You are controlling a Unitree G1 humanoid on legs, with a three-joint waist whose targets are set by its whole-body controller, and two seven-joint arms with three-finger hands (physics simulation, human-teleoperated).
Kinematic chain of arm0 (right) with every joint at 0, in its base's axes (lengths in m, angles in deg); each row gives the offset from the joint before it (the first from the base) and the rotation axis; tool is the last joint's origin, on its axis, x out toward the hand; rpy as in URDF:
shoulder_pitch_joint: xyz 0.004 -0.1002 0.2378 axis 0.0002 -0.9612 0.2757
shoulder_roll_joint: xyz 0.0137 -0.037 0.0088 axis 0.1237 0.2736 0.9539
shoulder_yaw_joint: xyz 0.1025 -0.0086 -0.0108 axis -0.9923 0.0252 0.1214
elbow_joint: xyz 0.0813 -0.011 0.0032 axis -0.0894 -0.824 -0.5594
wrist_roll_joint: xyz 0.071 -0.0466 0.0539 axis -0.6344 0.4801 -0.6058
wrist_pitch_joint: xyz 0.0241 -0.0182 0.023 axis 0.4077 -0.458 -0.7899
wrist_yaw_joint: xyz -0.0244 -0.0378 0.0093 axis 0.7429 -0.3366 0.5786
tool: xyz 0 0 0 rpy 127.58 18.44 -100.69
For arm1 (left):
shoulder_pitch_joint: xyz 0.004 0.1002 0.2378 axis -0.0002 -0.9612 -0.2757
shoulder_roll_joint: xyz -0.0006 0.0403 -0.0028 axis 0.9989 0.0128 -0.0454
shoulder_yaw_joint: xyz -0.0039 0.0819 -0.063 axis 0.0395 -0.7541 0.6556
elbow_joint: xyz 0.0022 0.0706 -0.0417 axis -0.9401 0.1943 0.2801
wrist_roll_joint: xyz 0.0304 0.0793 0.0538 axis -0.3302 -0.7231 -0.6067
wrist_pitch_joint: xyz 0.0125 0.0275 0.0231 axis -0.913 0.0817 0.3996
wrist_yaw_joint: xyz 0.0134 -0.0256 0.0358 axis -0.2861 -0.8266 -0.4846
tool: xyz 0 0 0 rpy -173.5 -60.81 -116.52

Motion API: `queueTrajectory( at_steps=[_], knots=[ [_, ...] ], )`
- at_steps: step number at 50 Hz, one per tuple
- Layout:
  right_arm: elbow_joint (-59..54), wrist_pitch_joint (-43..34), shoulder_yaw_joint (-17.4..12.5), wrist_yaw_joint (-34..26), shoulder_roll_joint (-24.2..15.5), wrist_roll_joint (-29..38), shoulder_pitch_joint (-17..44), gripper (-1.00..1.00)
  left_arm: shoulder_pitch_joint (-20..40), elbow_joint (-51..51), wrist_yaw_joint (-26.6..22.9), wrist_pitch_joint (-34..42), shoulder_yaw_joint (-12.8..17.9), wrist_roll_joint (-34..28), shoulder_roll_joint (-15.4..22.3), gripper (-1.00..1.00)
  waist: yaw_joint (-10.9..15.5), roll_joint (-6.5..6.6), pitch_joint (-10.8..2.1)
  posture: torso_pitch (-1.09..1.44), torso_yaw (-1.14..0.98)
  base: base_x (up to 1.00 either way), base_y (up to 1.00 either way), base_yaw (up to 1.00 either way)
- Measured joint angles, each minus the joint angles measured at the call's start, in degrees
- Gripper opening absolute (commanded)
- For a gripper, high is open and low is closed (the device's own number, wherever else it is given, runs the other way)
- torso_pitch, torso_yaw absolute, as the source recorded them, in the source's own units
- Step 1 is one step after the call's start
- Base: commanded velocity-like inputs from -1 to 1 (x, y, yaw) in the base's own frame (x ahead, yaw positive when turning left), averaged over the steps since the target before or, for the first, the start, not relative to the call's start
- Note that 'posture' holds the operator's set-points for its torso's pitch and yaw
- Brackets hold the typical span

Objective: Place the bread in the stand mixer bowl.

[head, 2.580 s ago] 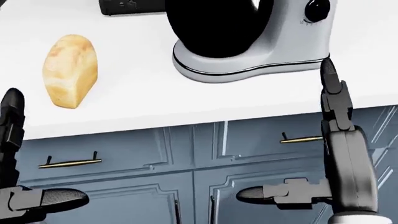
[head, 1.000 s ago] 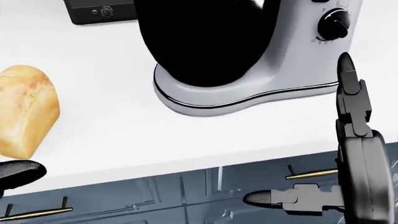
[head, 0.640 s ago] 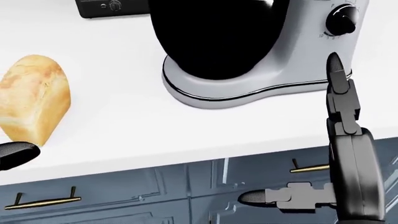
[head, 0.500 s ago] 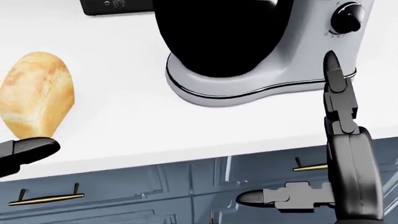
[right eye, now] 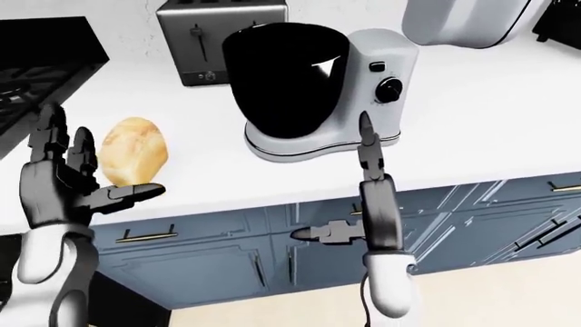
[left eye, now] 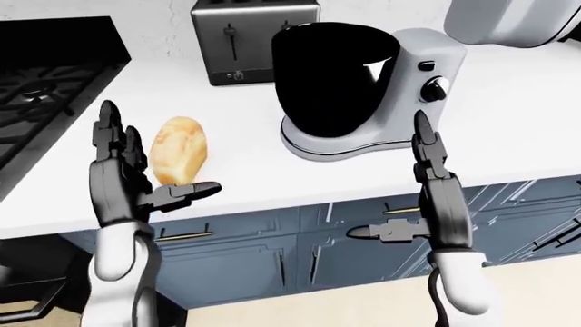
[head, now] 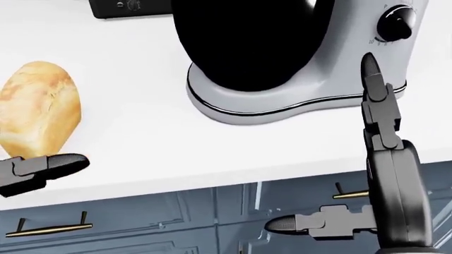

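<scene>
Bread: bread loaf [left eye: 178, 150] stood on end on the white surface [left eye: 245, 170], toward the left of the left-eye view, near the surface's lower edge.
Stand mixer: white stand mixer [left eye: 427, 88] sat right of the loaf, well apart from it, its black bowl [left eye: 334, 78] on the base.
Left robot hand: left robot hand [left eye: 127, 187] was raised just left of the loaf, fingers spread wide, thumb reaching below the loaf; holding nothing.
Right robot hand: right robot hand [left eye: 436, 197] was upright below the mixer base, fingers straight, thumb pointing left; wide, empty.
Toaster: steel toaster [left eye: 254, 37] stood above the bowl.
Cabinets: blue cabinet doors [left eye: 272, 252] ran under the surface.
</scene>
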Motion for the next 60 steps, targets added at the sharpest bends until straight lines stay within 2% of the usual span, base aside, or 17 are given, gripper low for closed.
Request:
queueTrajectory(
  at_steps=[9,15,17,22,29,35,44,51,60],
  knots=[
    [0.4,0.2,0.2,-0.1,0.0,0.1,0.0,0.98,2.0,5.1,-1.4,-2.6,-2.3,-5.0,-0.8,1.0,-0.1,-0.21,-0.01,0.0,0.0,0.0,0.0,0.0],
    [0.2,1.2,0.0,-0.1,-0.1,-0.2,-0.2,0.98,2.0,10.9,-0.3,-8.4,-3.2,-9.7,-0.7,1.0,-0.2,-0.09,-0.13,0.0,0.0,0.0,0.0,0.0],
    [0.0,1.6,0.0,-0.2,-0.1,-0.3,-0.1,0.98,1.7,13.3,-0.4,-10.1,-3.9,-12.0,-0.7,-1.0,-0.1,-0.07,-0.12,0.0,0.0,0.0,0.0,0.0],
    [0.0,2.7,1.1,-1.2,-0.4,-0.1,0.2,0.98,2.7,15.3,-0.4,-14.4,-3.9,-14.7,-1.0,-1.0,-0.2,0.11,-0.63,0.0,0.0,0.0,0.0,0.0],
    [0.7,4.3,1.3,-2.4,-0.3,0.5,0.4,0.98,2.5,15.6,-1.8,-15.6,-4.3,-15.4,-1.3,-1.0,-0.3,0.4,-1.04,0.0,0.0,0.0,0.0,0.0],
    [1.0,4.3,1.4,-2.8,-0.1,1.0,0.5,0.98,2.7,15.2,-2.3,-14.7,-4.2,-15.3,-1.4,-1.0,-0.4,0.42,-0.89,0.0,0.0,0.0,0.0,0.0],
    [3.2,3.7,1.7,-2.9,0.1,2.4,-0.5,0.98,6.0,9.2,-4.1,-3.4,-3.2,-13.2,0.6,-1.0,-0.6,0.02,0.25,0.0,0.0,0.0,0.0,0.0],
    [4.5,3.2,2.2,-2.9,0.2,3.4,-1.2,0.97,12.0,3.1,-3.7,3.7,-2.5,-11.4,3.1,-1.0,-0.6,0.05,0.32,0.0,0.0,0.0,0.0,0.0],
    [5.5,3.0,3.0,-2.8,0.3,5.2,-1.2,0.98,17.4,0.7,-3.0,9.9,-1.9,-8.9,5.6,-1.0,-0.5,0.15,0.61,0.0,0.0,0.0,0.0,0.0]
  ],
)
